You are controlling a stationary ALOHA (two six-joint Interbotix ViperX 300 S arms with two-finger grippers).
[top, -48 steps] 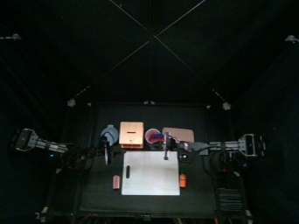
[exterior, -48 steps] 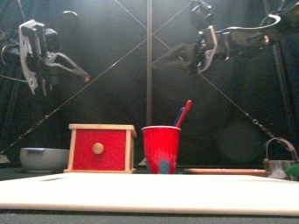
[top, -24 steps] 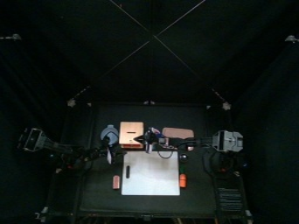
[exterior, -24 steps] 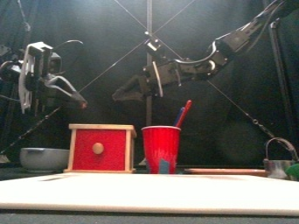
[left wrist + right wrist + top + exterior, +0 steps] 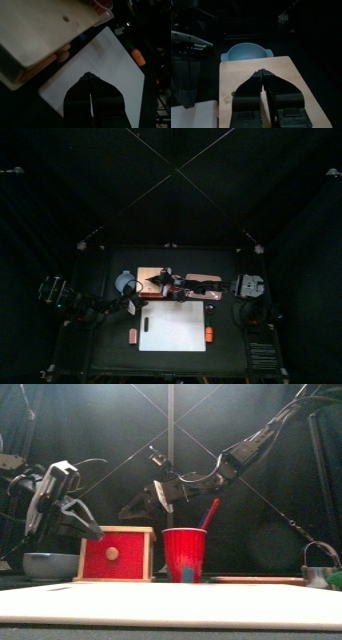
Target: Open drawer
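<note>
The drawer [image 5: 115,554] is a small box with a red front and a round knob, standing left of centre on the table; its tan top [image 5: 251,82] fills the right wrist view. My left gripper [image 5: 98,536] is shut and hangs at the box's upper left front corner, a little in front of it, not touching. In the left wrist view its tips [image 5: 88,75] point over the white sheet [image 5: 110,60] just in front of the drawer [image 5: 43,30]. My right gripper [image 5: 261,73], also shut, reaches across from the right and hovers over the box top [image 5: 130,511].
A red cup [image 5: 185,554] with a red stick in it stands right beside the drawer. A grey-blue bowl [image 5: 51,565] sits to its left, a metal cup [image 5: 318,574] at far right. An orange toy carrot and a pinkish block flank the white sheet [image 5: 174,326].
My right arm has swung from high on the right across to above the drawer. The left gripper has come down to the box's front corner.
</note>
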